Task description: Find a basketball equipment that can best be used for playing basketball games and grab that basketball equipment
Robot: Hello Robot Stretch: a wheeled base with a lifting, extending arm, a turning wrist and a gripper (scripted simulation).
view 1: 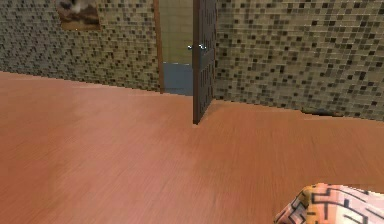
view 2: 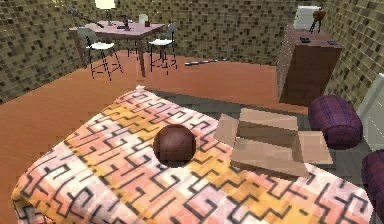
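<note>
Arm side view: a dark brown ball (view 2: 174,145) was seen lying on the patterned bed (view 2: 85,172), near an opened cardboard box (view 2: 268,142). Its place relative to the pincer, and the pincer's state, could not be told.

A dark reddish-brown ball (view 2: 174,145), round and plain, rests on a bed's orange, pink and white maze-patterned cover (view 2: 90,160), just left of an open cardboard box (view 2: 268,140) in the arm side view.
</note>
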